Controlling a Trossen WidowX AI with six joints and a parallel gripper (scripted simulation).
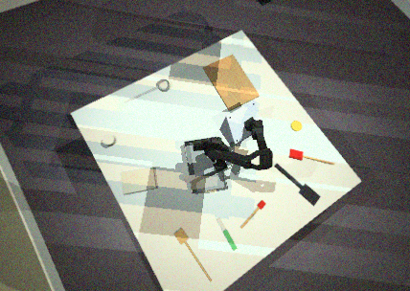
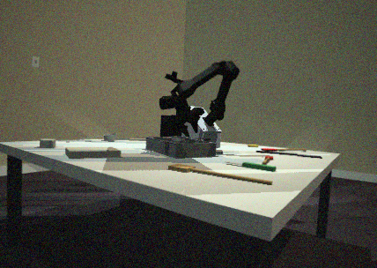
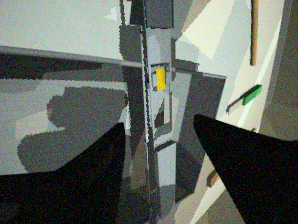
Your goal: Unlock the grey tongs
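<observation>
The grey tongs (image 3: 150, 150) lie crosswise across the dark grey roasting tin (image 3: 60, 56) (image 1: 216, 184) (image 2: 181, 148). A small yellow lock tab (image 3: 160, 78) sits on them near the hinge. My gripper (image 3: 159, 123) (image 1: 193, 161) (image 2: 171, 131) points down over the tin. It is open, with one black finger on each side of the tongs, and neither finger touches them. The wooden board (image 1: 231, 80) lies flat at the far side of the table, beyond the arm's base. It is hidden in the exterior view.
A beige slab (image 1: 138, 181) (image 2: 92, 152) lies left of the tin. A wooden spatula (image 1: 193, 252) (image 2: 220, 174), a green-handled tool (image 1: 229, 236) (image 2: 259, 166), a small red brush (image 1: 259, 207), a black spatula (image 1: 299, 184), a red spatula (image 1: 297, 154) and a yellow disc (image 1: 296, 125) lie on the near and right side.
</observation>
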